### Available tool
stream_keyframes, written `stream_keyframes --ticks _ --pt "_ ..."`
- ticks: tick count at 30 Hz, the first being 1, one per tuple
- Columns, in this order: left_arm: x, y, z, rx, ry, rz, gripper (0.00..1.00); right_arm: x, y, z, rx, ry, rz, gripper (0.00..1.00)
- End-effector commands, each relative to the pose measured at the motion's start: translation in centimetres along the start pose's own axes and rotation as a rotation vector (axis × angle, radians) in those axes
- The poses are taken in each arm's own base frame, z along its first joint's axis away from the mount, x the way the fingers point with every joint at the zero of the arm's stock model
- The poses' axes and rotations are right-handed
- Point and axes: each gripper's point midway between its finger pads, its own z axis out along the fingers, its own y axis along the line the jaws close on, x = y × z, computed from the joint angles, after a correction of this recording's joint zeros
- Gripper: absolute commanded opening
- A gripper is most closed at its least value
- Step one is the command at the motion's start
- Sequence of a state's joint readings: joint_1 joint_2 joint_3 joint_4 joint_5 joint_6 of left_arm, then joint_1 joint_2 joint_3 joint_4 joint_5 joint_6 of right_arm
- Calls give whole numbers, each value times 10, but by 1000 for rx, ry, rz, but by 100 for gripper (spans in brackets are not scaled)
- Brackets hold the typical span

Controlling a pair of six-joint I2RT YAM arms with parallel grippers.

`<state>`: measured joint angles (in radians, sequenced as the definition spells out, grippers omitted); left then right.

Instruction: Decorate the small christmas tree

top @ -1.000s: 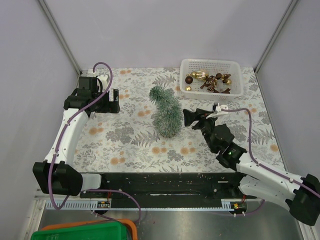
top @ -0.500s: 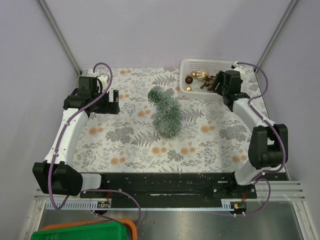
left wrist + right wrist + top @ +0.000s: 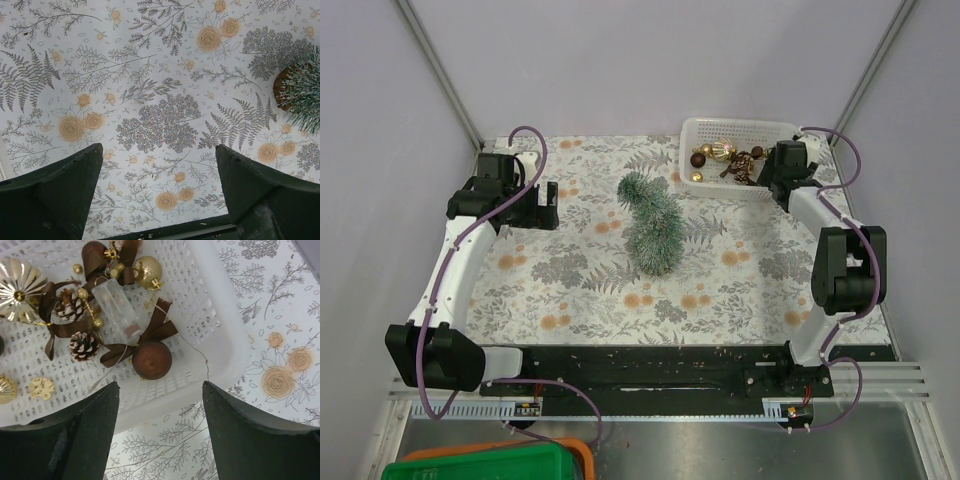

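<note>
The small christmas tree (image 3: 651, 224), frosted dark green, is on the floral cloth at the table's middle; its tan wooden base (image 3: 283, 88) shows at the right edge of the left wrist view. My left gripper (image 3: 548, 204) hovers open to the tree's left, with only printed cloth between its fingers (image 3: 159, 150). My right gripper (image 3: 769, 177) is open over the near right corner of the white basket (image 3: 740, 125). The basket wall (image 3: 220, 340) and a brown bauble (image 3: 152, 360) lie just beyond its fingertips (image 3: 160, 385). Nothing is held.
The basket also holds pinecones (image 3: 83, 346), gold baubles (image 3: 147, 271), brown ribbons, a thin wire and a clear plastic box (image 3: 120, 310). A black rail (image 3: 640, 370) runs along the near edge. A green and orange bin (image 3: 480, 462) sits below at front left.
My right arm has swung from beside the tree back to the basket's right end, then edged a little further right. The left arm and the tree have not moved.
</note>
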<state>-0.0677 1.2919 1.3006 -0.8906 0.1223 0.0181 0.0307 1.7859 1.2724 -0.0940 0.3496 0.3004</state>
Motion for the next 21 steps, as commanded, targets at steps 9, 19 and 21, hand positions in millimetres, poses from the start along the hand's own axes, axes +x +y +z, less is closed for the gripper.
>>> stream_keyframes --ticks 9,19,21 --pt "-15 -5 -6 31 -46 6 99 29 -64 -40 171 -36 -3 74" --pt "-10 -10 -10 55 -53 21 99 69 -87 -90 157 17 82 70" --pt "-9 -10 -10 61 -55 31 99 80 -91 -107 136 25 105 67"
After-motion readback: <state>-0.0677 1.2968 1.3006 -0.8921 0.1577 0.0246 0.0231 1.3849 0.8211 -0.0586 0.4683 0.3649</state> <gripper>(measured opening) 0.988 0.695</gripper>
